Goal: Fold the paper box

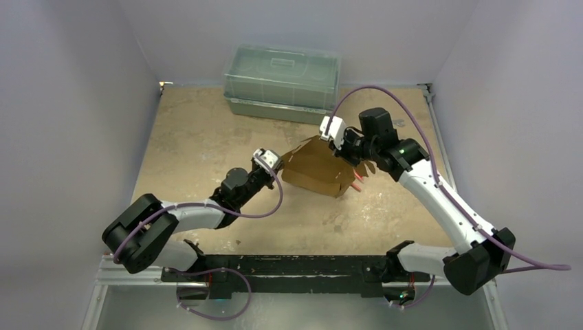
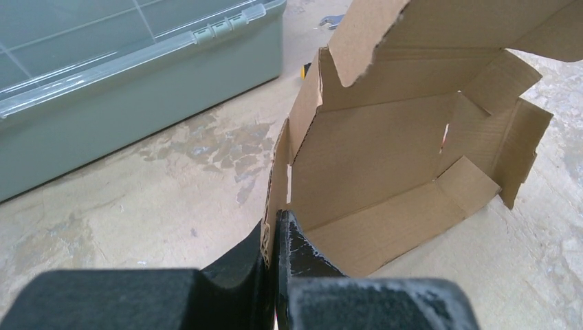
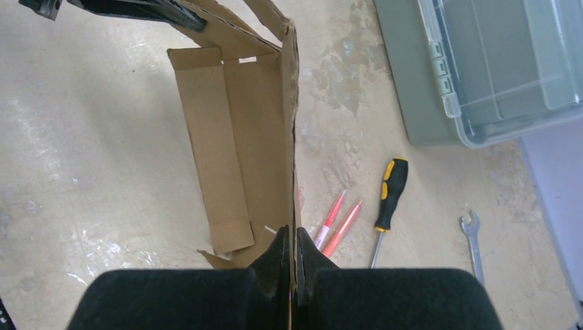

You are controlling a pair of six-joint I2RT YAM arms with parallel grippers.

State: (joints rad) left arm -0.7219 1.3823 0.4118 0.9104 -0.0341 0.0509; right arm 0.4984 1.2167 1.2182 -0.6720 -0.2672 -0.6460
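Note:
The paper box (image 1: 320,170) is a brown cardboard cut-out, partly opened and held up over the middle of the table between both arms. My left gripper (image 1: 275,165) is shut on its left wall; the left wrist view shows the cardboard edge pinched between the black fingers (image 2: 275,237), with the box's inner panels and flaps (image 2: 385,158) spreading beyond. My right gripper (image 1: 344,141) is shut on the box's upper right edge. In the right wrist view a thin wall (image 3: 292,137) runs straight into the closed fingertips (image 3: 294,240).
A large translucent green-grey lidded bin (image 1: 282,82) stands at the back of the table. By the box's right side lie two pink-red pens (image 3: 337,223), and beyond the box, toward the back right, a black-and-yellow screwdriver (image 3: 388,196) and a small spanner (image 3: 473,237). White walls enclose the table on three sides.

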